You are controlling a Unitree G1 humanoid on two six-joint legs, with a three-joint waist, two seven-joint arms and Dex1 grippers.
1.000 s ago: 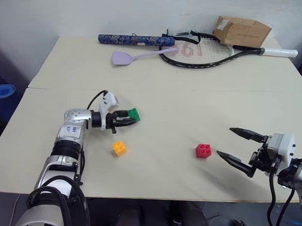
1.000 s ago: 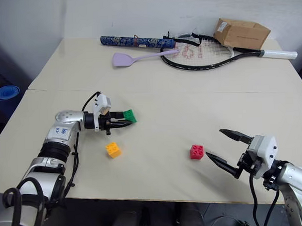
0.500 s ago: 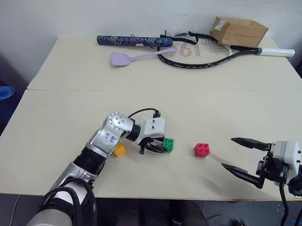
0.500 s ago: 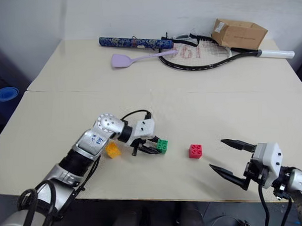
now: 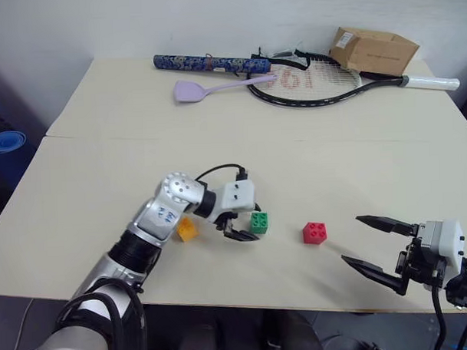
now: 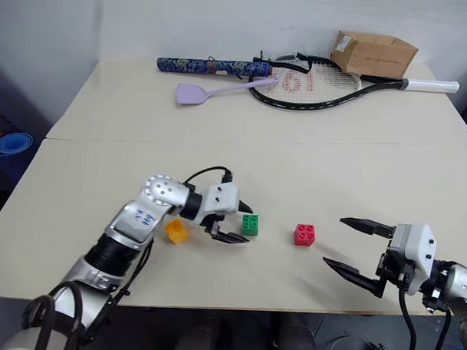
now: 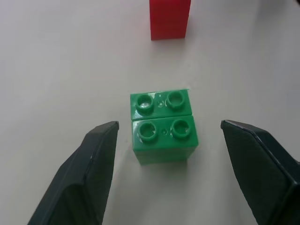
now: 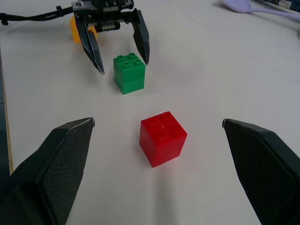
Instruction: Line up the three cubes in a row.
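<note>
A pale desk [image 5: 310, 165] stands against a white wall. Nearest, at the front edge on the right, the right hand [image 5: 374, 243] is held low over the desk with its two black fingers spread wide and nothing between them. It points toward the red cube [image 5: 314, 233], which sits a little way off.

Next, the green cube [image 5: 259, 222] rests flat on the desk, studs up, between the red cube and the yellow-orange cube [image 5: 186, 229]. The left hand [image 5: 246, 225] is reached across and tipped down, with its fingers spread on both sides of the green cube and no longer touching it. The yellow-orange cube is partly hidden behind the left arm.

The green cube looks just let go. To do this step well, the left hand should be drawn straight back so no finger bumps the cube, and the gaps should be checked so the row stays even.

Farther back lie a lilac spatula [image 5: 207, 87], a racket [image 5: 322, 83], a dark blue tube [image 5: 210, 64] and a cardboard box [image 5: 372, 49].
</note>
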